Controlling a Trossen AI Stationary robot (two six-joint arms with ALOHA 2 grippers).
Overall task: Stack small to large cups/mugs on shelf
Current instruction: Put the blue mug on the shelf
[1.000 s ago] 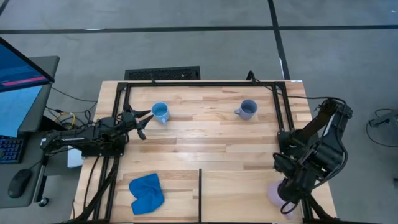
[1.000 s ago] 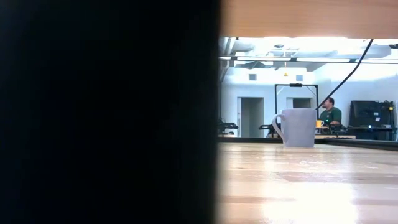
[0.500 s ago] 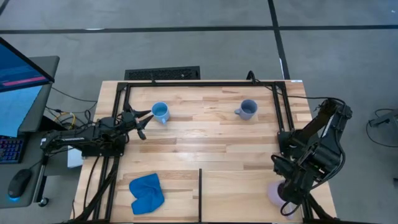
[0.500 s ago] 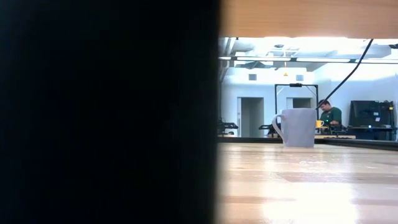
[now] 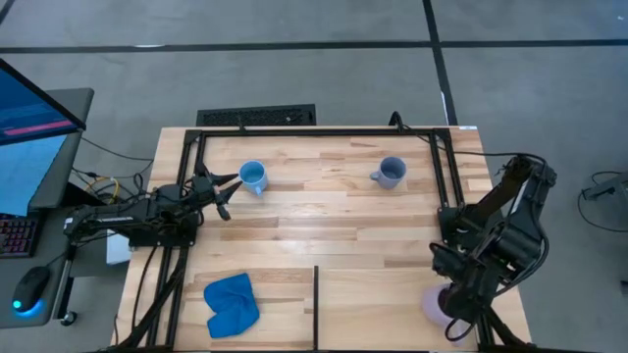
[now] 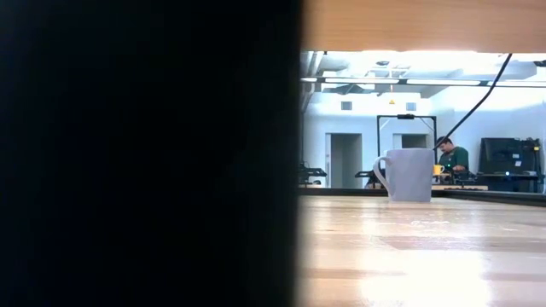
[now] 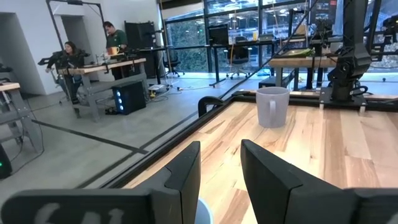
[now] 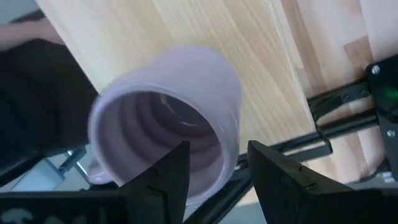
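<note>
A light sky-blue mug (image 5: 253, 176) stands on the table at the far left. A grey-blue mug (image 5: 391, 173) stands at the far right and also shows in the low view (image 6: 408, 174). My left gripper (image 5: 231, 193) lies level and open, close beside the sky-blue mug. My right gripper (image 5: 446, 309) points down over the table's near right corner. It is part open around the wall of the lilac mug (image 8: 168, 118). The shelf (image 5: 378, 304) is the near wood panel with black rails. My right gripper is open around the lilac mug's wall at the rim (image 8: 231, 163), not holding it. One finger (image 8: 166, 177) is inside the mug and the other (image 8: 273, 177) outside. The fingers come from above, pointing down. The mug stands upright on the shelf, its mouth up toward the wrist.
A bright blue cloth (image 5: 232, 304) lies crumpled on the near left. A black upright rail (image 5: 316, 304) splits the near panel. Black frame rails (image 5: 444, 176) run along the table's sides. In the low view a dark mass (image 6: 145, 153) blocks the left half.
My right gripper has rolled slightly about the line it points along, with the lilac mug standing still on the shelf. It has stayed over the same spot.
</note>
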